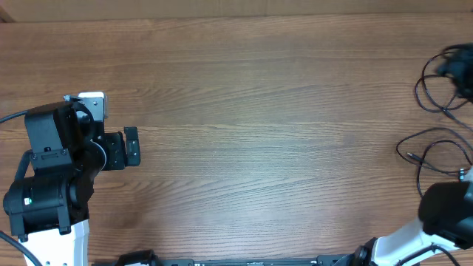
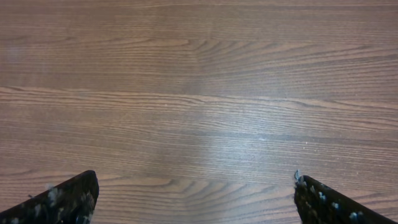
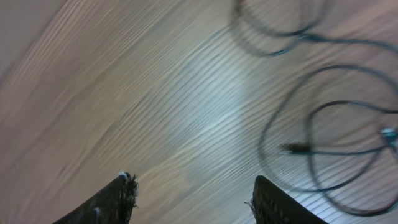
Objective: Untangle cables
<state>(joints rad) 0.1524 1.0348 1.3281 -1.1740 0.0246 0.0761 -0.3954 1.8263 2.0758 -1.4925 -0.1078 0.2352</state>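
Hovering open and empty, the right hand (image 3: 193, 193) sat just beside the thin black cable loops (image 3: 291, 148) at the brown wooden table's (image 1: 259, 89) right edge. The left hand (image 2: 196, 186) gaped wide, well apart. Pinching two crossed strands together could tighten the tangle.

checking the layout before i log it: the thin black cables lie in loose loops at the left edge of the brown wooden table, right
Not quite: the thin black cables lie in loose loops at the right edge of the brown wooden table, not the left. The overhead view shows it.
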